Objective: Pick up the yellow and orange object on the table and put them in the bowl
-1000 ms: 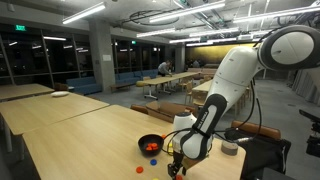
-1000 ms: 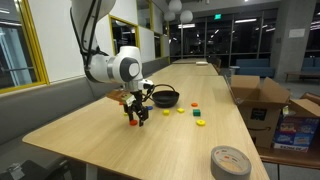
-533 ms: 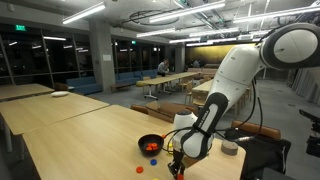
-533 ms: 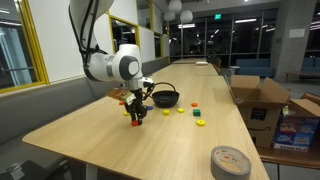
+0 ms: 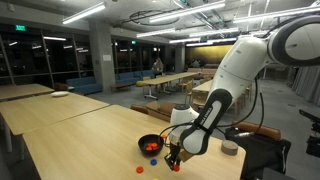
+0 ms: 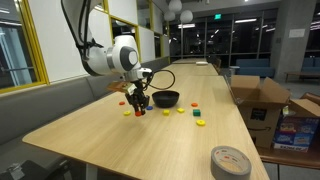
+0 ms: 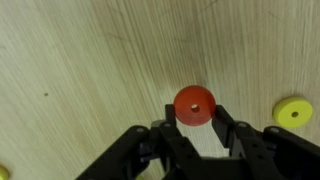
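In the wrist view my gripper [image 7: 194, 118] is shut on an orange disc [image 7: 194, 104] with a hole in its middle, held above the wooden table. A yellow disc [image 7: 292, 112] lies on the table to the right, and the edge of another yellow piece [image 7: 4, 172] shows at the lower left. In both exterior views the gripper [image 5: 172, 160] [image 6: 138, 108] hangs just above the table, close beside the small black bowl [image 5: 148, 141] [image 6: 165, 98]. More yellow pieces [image 6: 201, 123] lie in front of the bowl.
A tiny green piece [image 6: 181, 111] and a tiny blue piece [image 6: 196, 111] lie near the bowl. A grey tape roll [image 6: 230, 160] sits at the table's near corner. Cardboard boxes [image 6: 256, 100] stand beside the table. The table edge runs close to the arm [image 5: 215, 165].
The gripper has risen a little off the table and shifted toward the bowl, still with the orange disc between its fingers.
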You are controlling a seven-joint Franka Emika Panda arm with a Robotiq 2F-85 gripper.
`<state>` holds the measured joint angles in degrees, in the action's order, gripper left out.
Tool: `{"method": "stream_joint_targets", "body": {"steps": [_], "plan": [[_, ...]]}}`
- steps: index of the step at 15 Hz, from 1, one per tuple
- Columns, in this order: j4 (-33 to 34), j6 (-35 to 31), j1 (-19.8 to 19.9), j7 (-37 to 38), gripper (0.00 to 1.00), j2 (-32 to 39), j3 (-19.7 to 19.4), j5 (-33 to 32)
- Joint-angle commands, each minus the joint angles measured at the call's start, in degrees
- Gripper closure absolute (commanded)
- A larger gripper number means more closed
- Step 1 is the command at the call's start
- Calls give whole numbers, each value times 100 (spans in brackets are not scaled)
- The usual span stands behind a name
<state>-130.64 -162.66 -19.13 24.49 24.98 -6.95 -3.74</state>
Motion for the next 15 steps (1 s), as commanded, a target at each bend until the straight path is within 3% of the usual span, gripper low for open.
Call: {"method": "stream_joint_targets", "body": {"steps": [1,10,15], "plan": [[139,190,-454,522,74,-366,-439,-535],[1078,117,-1003,1906,74,-120,-1082,-2056],[1711,168,-884,2114,74,318,-978,-2208]]}}
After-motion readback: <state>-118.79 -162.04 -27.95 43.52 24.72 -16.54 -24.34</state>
